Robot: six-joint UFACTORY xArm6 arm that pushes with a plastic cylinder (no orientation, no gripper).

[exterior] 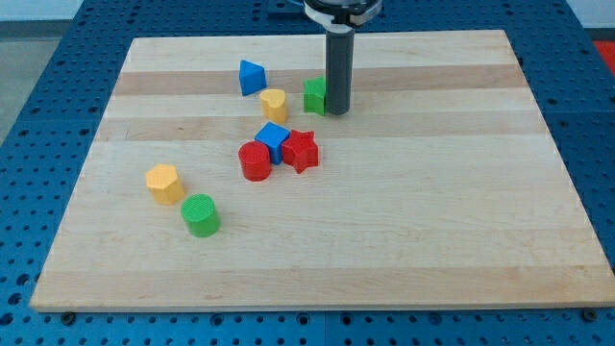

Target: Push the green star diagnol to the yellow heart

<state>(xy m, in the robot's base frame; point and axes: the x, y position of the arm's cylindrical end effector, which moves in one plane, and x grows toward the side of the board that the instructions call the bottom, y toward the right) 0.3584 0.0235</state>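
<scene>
The green star (314, 95) sits near the view's top centre, partly hidden by the rod. My tip (336, 111) rests against the star's right side. The yellow heart (274, 103) lies just left of the star, with a small gap between them.
A blue triangle-like block (252, 77) lies up-left of the heart. Below are a blue cube (273, 140), a red star (301, 151) and a red cylinder (255, 160), clustered. A yellow hexagon block (164, 183) and a green cylinder (201, 214) sit at the lower left.
</scene>
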